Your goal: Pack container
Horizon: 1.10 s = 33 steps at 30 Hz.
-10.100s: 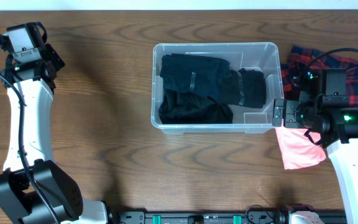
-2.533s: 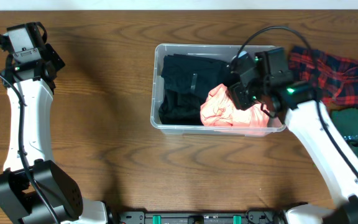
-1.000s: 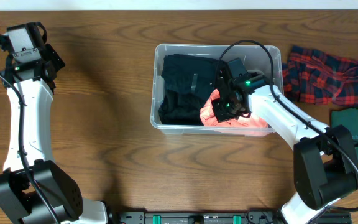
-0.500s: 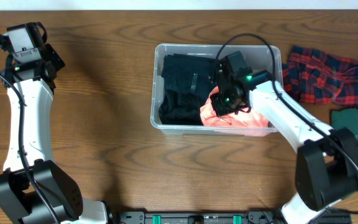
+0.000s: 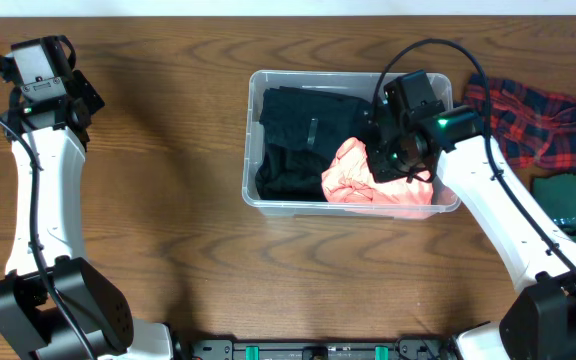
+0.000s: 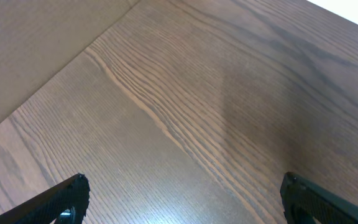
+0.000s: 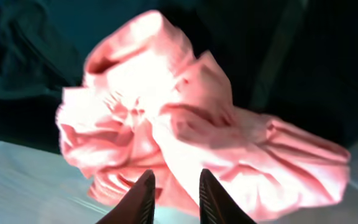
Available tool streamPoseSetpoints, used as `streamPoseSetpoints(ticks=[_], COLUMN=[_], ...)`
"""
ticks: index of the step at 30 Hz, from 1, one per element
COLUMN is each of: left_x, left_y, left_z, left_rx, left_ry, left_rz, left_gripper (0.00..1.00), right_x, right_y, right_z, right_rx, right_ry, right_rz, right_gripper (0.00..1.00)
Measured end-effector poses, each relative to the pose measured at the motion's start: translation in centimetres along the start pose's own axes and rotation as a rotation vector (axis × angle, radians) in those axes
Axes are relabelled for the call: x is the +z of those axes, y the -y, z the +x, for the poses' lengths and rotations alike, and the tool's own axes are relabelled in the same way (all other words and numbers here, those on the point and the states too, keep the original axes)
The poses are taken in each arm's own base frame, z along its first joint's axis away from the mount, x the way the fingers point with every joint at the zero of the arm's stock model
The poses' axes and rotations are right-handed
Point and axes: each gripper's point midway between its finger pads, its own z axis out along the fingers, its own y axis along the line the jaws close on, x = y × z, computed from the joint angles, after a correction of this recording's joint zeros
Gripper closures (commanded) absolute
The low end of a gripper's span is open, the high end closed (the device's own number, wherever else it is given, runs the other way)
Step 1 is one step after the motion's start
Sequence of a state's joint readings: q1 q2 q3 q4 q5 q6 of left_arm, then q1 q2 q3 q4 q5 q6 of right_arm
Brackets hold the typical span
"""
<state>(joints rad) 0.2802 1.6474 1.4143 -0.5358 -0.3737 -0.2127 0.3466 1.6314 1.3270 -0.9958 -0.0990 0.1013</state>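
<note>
Overhead: right tool, narrowly parted, hangs over the container, at its right half.

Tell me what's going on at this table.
The right arm's tool hovers over a pink cloth lying in the clear bin beside black clothes. Its fingers stand slightly apart with nothing between them. The left tool is wide open over the table at the far left, holding nothing. A red plaid cloth and a green cloth lie on the table right of the bin, not yet packed.
</note>
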Motion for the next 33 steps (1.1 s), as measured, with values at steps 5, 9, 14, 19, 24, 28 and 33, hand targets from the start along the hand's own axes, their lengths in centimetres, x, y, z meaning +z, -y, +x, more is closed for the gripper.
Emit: streamPoseSetpoints(ticks=[5,9,14,19,24,28,33], left_x=[0.0,0.0,0.0,0.0,0.0,0.0,0.0], left_y=[0.0,0.0,0.0,0.0,0.0,0.0,0.0], left_z=[0.0,0.0,0.0,0.0,0.0,0.0,0.0], left_rx=[0.0,0.0,0.0,0.0,0.0,0.0,0.0], left_ry=[0.0,0.0,0.0,0.0,0.0,0.0,0.0], left_rz=[0.0,0.0,0.0,0.0,0.0,0.0,0.0], left_gripper=[0.02,0.02,0.02,0.02,0.02,0.02,0.02], right_x=[1.2,2.7,4.9,6.2,6.2,5.5,2.1], right_y=[1.1,1.9,3.0,3.8,3.8,3.8,3.8], right_z=[1.7,2.9,3.5,3.8,3.8,3.9,1.9], right_rx=[0.006,0.008,0.018,0.047,0.049,0.045,0.054], right_ry=[-0.048,-0.067,-0.043,-0.02,-0.018,-0.041,-0.038], right_rz=[0.053,0.085,0.112,0.118,0.117,0.122,0.126], right_gripper=[0.78,0.77,0.75,0.73,0.69,0.66,0.61])
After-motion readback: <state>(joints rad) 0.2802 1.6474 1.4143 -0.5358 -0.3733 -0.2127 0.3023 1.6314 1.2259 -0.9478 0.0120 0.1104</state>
